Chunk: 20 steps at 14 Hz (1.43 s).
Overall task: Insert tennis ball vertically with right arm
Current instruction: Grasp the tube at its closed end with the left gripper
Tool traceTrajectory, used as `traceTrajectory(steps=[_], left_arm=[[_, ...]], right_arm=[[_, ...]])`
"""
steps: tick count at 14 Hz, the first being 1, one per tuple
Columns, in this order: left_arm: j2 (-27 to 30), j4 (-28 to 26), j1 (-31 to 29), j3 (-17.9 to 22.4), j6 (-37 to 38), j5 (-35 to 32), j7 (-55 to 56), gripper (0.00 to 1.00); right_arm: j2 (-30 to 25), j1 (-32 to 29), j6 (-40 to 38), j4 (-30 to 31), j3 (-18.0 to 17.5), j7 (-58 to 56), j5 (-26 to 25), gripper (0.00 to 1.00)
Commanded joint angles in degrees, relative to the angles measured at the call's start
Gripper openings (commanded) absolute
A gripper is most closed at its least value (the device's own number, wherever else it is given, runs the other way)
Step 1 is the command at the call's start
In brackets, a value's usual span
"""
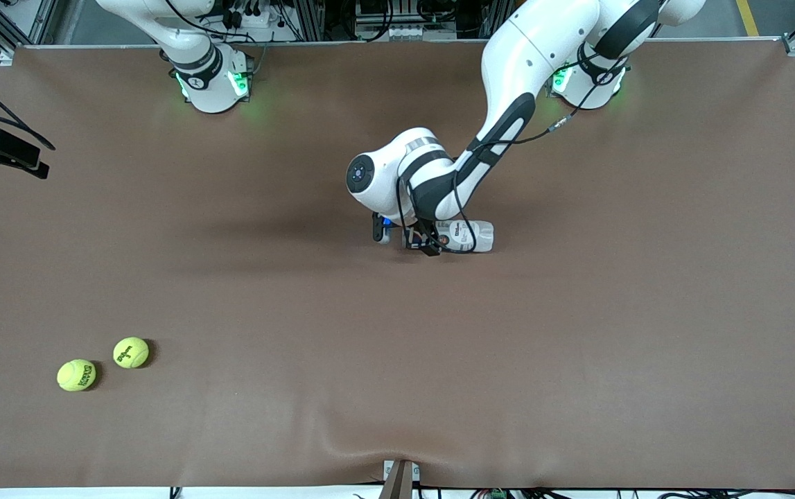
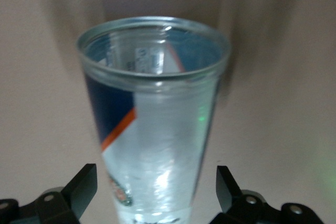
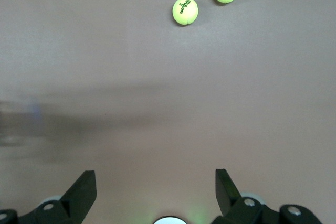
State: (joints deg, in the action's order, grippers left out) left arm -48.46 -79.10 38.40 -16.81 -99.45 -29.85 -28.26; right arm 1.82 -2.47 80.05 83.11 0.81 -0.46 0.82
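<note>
Clear can [image 1: 470, 235] lies between left gripper [image 1: 419, 244] fingers, tennis balls [image 1: 131, 352] well apart

At the table's [image 1: 577, 346] centre, a clear tube [image 1: 470, 235] lies on its side, its open mouth toward the right arm's end, between the spread fingers of the left gripper [image 1: 407, 239]. Two tennis balls [image 1: 131, 352] [image 1: 76, 375] sit just beside each other at about eight o'clock from the tube, well apart from it, nearer the front camera.
</note>
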Motion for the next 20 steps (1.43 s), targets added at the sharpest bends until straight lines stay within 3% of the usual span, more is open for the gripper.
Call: traceTrajectory(steps=[1,10,14,17,20], left_arm=[[-1.19,1.32,0.79,0.29,0.14,-2.93,-0.31,1.00],[-3.74,1.23,0.80,0.38,-0.66,-3.72,0.05,0.99],[-4.27,1.32,0.80,0.38,-1.01,-3.72,-0.04,0.76],[-4.18,1.32,1.06,0.29,-1.09,-3.63,-0.04,0.71],[-3.74,1.58,1.94,0.38,-1.10,-3.89,0.13,0.71]], right_arm=[[0.20,-0.43,-0.78,-0.84,-0.28,-0.33,0.14,1.00],[0.20,-0.43,-0.78,-0.84,-0.28,-0.33,0.14,1.00],[0.81,-0.61,-0.60,-0.84,-0.28,-0.51,-0.12,1.00],[2.47,-0.52,-0.60,-0.67,-0.28,-0.60,-0.30,1.00],[9.67,-0.26,0.01,-0.84,-0.28,-0.51,-1.26,1.00]])
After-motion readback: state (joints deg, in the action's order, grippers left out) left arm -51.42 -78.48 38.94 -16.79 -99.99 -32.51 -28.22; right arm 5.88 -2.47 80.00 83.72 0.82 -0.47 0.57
